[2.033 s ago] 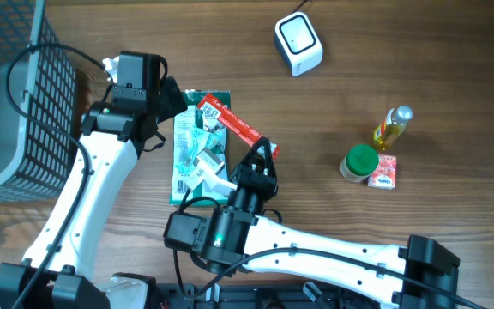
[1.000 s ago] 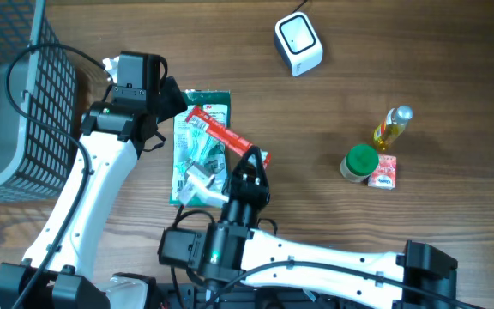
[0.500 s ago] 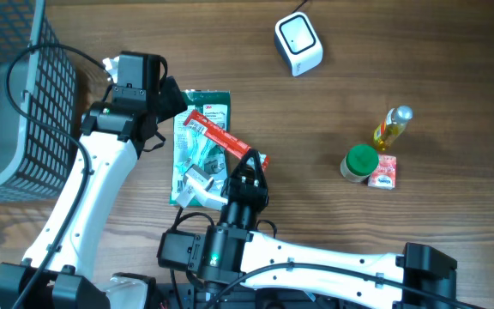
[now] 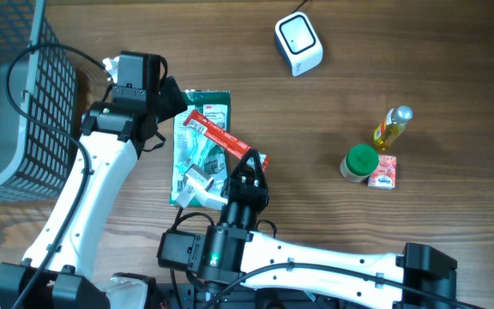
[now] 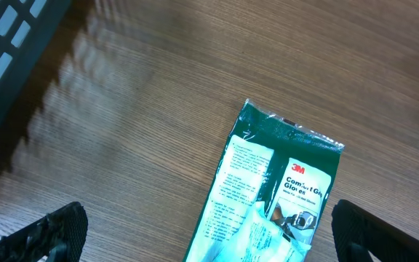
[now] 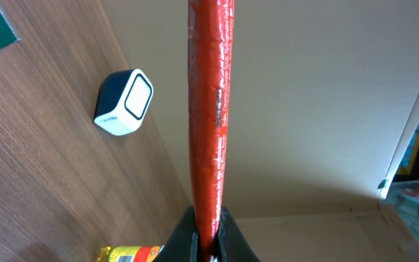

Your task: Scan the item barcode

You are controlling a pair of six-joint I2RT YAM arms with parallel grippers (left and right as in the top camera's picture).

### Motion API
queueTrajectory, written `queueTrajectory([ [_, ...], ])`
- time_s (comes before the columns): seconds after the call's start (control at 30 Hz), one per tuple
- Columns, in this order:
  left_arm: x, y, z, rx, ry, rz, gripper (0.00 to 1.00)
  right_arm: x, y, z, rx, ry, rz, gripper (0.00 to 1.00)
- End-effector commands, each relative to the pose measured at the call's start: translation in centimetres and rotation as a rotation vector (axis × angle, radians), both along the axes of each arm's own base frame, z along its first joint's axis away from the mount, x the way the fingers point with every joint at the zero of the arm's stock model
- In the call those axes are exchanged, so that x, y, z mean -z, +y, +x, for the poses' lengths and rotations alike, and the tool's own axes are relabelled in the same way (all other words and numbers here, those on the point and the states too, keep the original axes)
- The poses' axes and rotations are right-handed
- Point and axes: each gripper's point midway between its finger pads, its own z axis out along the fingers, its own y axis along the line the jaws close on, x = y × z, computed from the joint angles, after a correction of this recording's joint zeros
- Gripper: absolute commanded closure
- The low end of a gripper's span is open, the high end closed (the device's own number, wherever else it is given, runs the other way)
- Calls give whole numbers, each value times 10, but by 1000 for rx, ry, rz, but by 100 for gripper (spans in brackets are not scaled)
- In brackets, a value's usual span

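The right tool (image 4: 250,161) is clamped on one end of the long red packet (image 4: 219,134), the item to be scanned. The packet sits lifted over the desk (image 4: 333,223). In the right wrist view it stands edge-on, a thin red strip rising from between the closed fingers (image 6: 195,234). The print on it is too small to read.

Under the packet lies a flat green glove pack (image 4: 197,148), partly covered by it from overhead. The left wrist view shows the "3M" logo on it and the words "Comfort Gr…"; the rest is cut off. A white panel of fine print beside the logo cannot be read.

The left tool (image 4: 171,97) hangs over the upper left corner of the glove pack. Its two fingers (image 5: 46,231) are spread wide apart at the bottom corners of its own view, with nothing between them.

To the left stands a black mesh basket (image 4: 54,77), just beside the left arm.

On the right side of the desk, well apart from both tools, three things stand close together:
- a jar with a green lid (image 4: 359,162)
- a small red-and-white carton (image 4: 385,172), touching the jar
- a bottle of yellow oil (image 4: 390,127), just behind them

Farthest off is the white barcode scanner (image 4: 298,44), with its window facing up. Bare desk lies between it and the packet.
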Motion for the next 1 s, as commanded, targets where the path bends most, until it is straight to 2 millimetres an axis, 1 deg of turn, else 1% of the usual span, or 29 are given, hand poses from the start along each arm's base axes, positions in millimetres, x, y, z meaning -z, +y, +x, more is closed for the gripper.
queueTrajectory([
  [0.0, 2, 1, 0, 9, 6, 8, 0, -9, -1, -1, -3, -7, 34, 96],
  [0.27, 2, 1, 0, 9, 6, 8, 0, -8, -1, 0, 1, -2, 51, 95],
  [0.43, 2, 1, 0, 9, 7, 8, 0, 2, 1, 0, 4, 53, 84, 95],
  [0.53, 2, 1, 0, 9, 7, 8, 0, 10, -3, 7, 32, 93, 114, 96],
  [0.63, 2, 1, 0, 9, 7, 8, 0, 28, -10, 21, 87, 191, 188, 96],
  [0.73, 2, 1, 0, 9, 7, 8, 0, 57, -15, 32, 144, 355, 288, 96],
  [0.8, 2, 1, 0, 9, 7, 8, 0, 75, -24, 41, 199, 468, 353, 96],
  [0.9, 2, 1, 0, 9, 6, 8, 0, 92, -34, 47, 254, 580, 418, 96],
  [0.97, 2, 1, 0, 9, 6, 8, 0, 107, -30, 48, 273, 694, 510, 96],
])
